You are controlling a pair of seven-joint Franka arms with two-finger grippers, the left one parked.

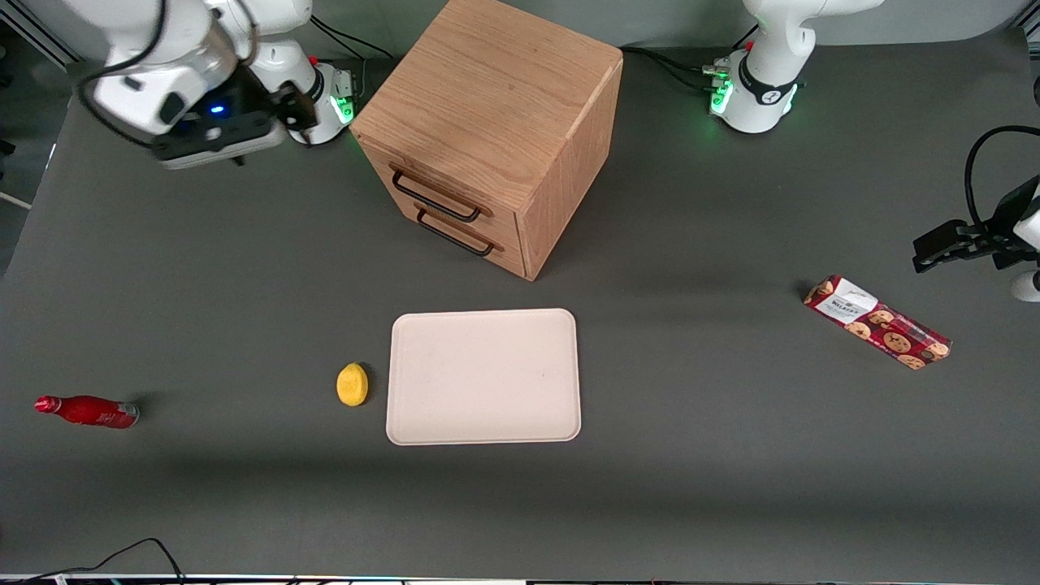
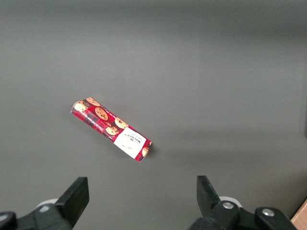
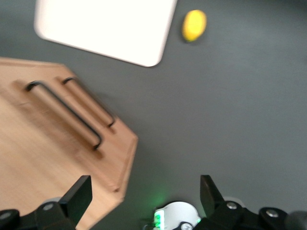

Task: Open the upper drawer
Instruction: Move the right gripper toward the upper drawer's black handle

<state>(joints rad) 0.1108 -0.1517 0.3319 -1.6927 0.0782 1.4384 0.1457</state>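
The boxy oak cabinet [image 1: 496, 106] stands at the back middle of the table. Its upper drawer [image 1: 455, 193] is shut, with its thin black bar handle [image 1: 435, 196] just above the like handle of the lower drawer [image 1: 455, 236]. My right gripper [image 1: 268, 122] hangs high above the table beside the cabinet, toward the working arm's end, apart from both handles. In the right wrist view the gripper [image 3: 144, 194] is open wide and empty, beside the cabinet, with the upper drawer's handle [image 3: 62, 114] ahead of it.
A cream tray [image 1: 483, 378] lies in front of the cabinet, nearer the front camera, with a yellow lemon [image 1: 352, 383] beside it. A red bottle [image 1: 88, 411] lies toward the working arm's end. A red cookie box [image 1: 877, 322] lies toward the parked arm's end.
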